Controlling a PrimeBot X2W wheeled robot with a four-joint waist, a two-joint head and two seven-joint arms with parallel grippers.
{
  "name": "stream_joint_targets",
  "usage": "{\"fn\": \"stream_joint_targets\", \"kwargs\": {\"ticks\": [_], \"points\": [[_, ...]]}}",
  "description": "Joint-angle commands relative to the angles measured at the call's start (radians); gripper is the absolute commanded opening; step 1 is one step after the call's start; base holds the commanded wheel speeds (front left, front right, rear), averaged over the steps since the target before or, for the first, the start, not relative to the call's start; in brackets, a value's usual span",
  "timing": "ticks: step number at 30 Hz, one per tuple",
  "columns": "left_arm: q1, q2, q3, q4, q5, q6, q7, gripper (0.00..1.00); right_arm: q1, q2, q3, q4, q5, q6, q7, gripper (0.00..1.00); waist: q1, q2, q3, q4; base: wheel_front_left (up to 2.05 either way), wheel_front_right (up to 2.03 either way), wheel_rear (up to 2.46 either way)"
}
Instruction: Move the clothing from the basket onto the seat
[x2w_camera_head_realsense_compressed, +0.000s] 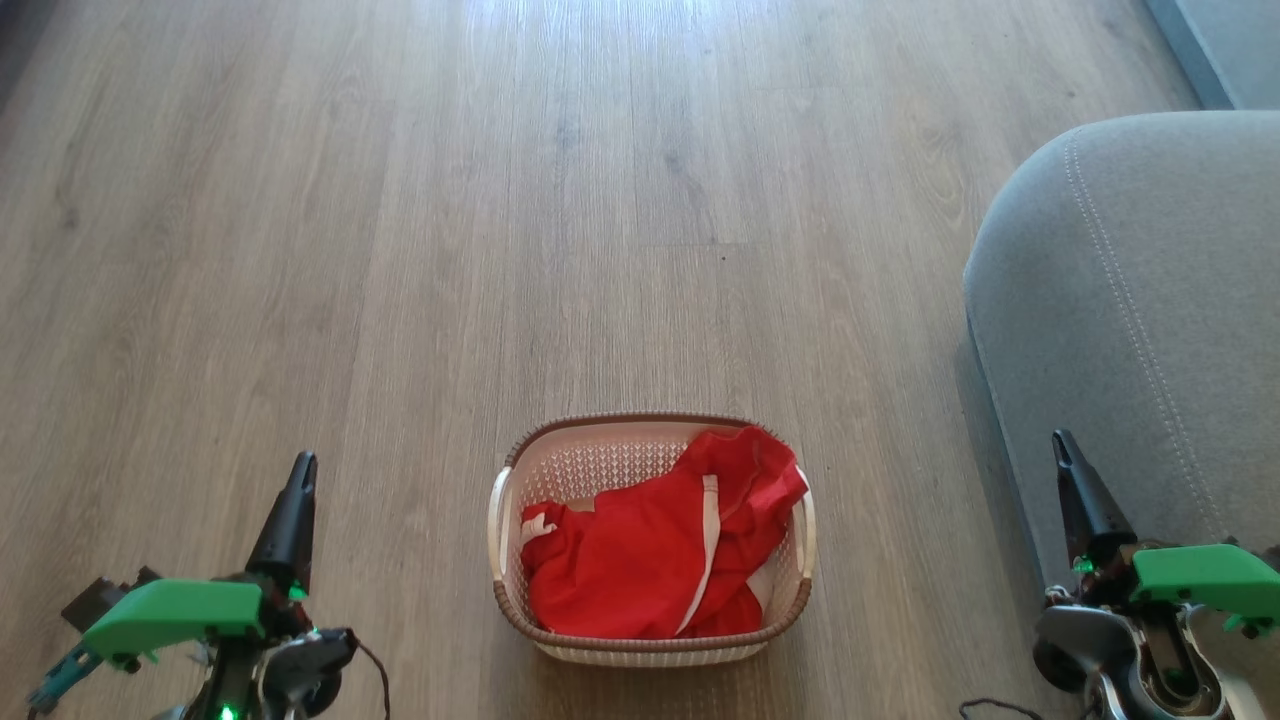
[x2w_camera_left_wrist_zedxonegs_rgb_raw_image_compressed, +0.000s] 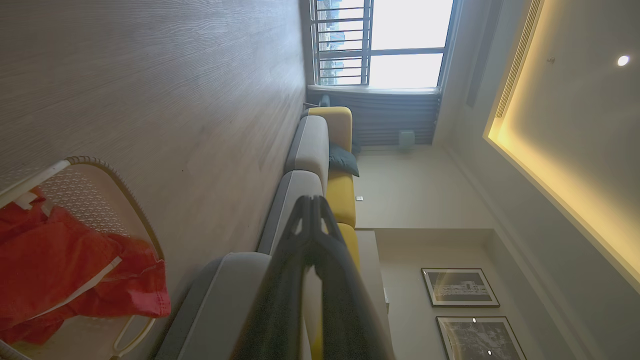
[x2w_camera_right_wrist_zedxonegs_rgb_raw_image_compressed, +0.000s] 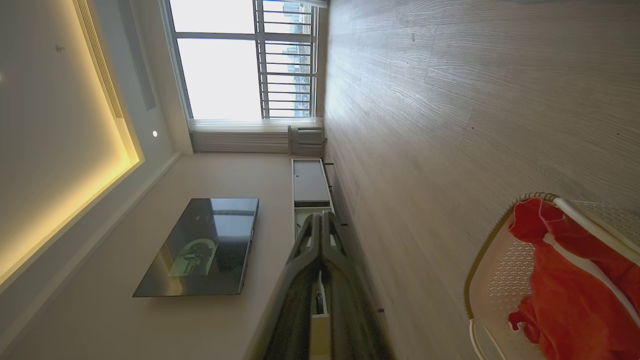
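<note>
Starting nearest the robot, the left gripper (x2w_camera_head_realsense_compressed: 302, 468) and the right gripper (x2w_camera_head_realsense_compressed: 1060, 445) are held low at either side of the head view. Their fingers point forward, and each pair is pressed together with nothing between them. A rest posture is suggested by this: both arms are kept wide of the work, so the head camera's sight of it is left unblocked.

Just ahead, midway between the two grippers, the basket (x2w_camera_head_realsense_compressed: 648, 642) is set upright on the wooden floor (x2w_camera_head_realsense_compressed: 600, 200), and it is touched by neither gripper. The clothing (x2w_camera_head_realsense_compressed: 640, 560) is heaped inside it, bright red with white stripe trim. It is bunched toward the near and right-hand walls, with one fold raised against the far right corner, and the perforated wall at the far left is left bare.

None of the fabric is seen on the seat (x2w_camera_head_realsense_compressed: 1130, 330), so the task is judged not yet begun. The seat is placed to the right of the basket, parted from it by a strip of floor. Its rounded grey edge and pale double seam lie just beyond the right gripper, so the right arm is judged the better placed for the carry.

Farther off, open floor is seen, and in the wrist views a barred window (x2w_camera_left_wrist_zedxonegs_rgb_raw_image_compressed: 405, 45) and a wall-mounted screen (x2w_camera_right_wrist_zedxonegs_rgb_raw_image_compressed: 200, 245) can be made out.
</note>
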Motion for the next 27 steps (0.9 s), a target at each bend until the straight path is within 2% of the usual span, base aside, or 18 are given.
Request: {"fn": "stream_joint_targets", "kwargs": {"ticks": [1, 27], "points": [[-0.046, 0.010, 0.034, -0.030, -0.006, -0.009, 0.007, 0.00, -0.052, -0.004, 0.019, -0.039, 0.006, 0.000, 0.006, 0.00, 0.0000, 0.0000, 0.000, 0.000, 0.00, 0.00, 0.00], [-0.046, 0.010, 0.034, -0.030, -0.006, -0.009, 0.007, 0.00, -0.052, -0.004, 0.019, -0.039, 0.006, 0.000, 0.006, 0.00, 0.0000, 0.0000, 0.000, 0.000, 0.00, 0.00, 0.00]]}}
